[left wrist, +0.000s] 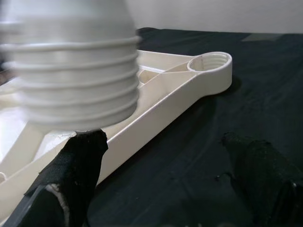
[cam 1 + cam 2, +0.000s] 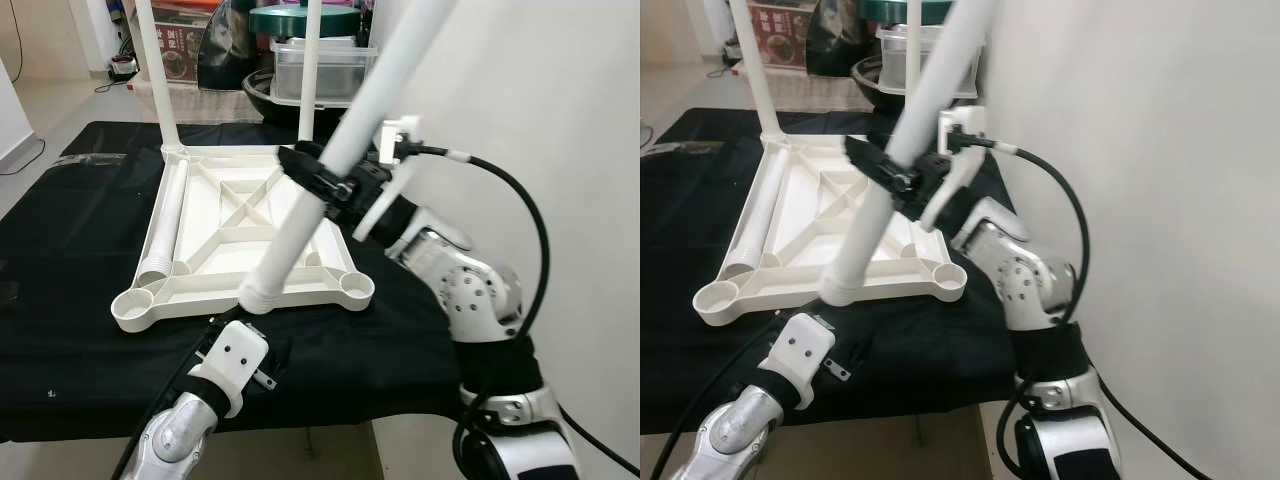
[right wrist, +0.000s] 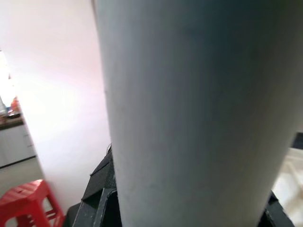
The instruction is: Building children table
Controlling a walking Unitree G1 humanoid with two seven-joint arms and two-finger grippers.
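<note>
Plastic, head views: white tabletop (image 2: 245,215) lies underside up on the black cloth (image 2: 70,260); two legs (image 2: 155,70) stand screwed in at its 12 o'clock corners, a spare leg (image 2: 165,215) lies in it along 9 o'clock.
Right gripper (image 2: 325,180): clamped round a slanting leg (image 2: 320,175), whose threaded end sits at the 6 o'clock edge, between the two open sockets (image 2: 355,285).
Left gripper (image 2: 235,325): low at 6 o'clock, under that end.
Left wrist view: fingers (image 1: 75,165) spread wide, holding nothing; threads (image 1: 75,94) hang just above.
Right wrist view: leg (image 3: 199,113) close up; a red stool (image 3: 26,201) at 8 o'clock.
Risk: the tilted leg may miss a socket or cross-thread.
Writing: a box (image 2: 180,45) at 11 o'clock bears print, unreadable.
</note>
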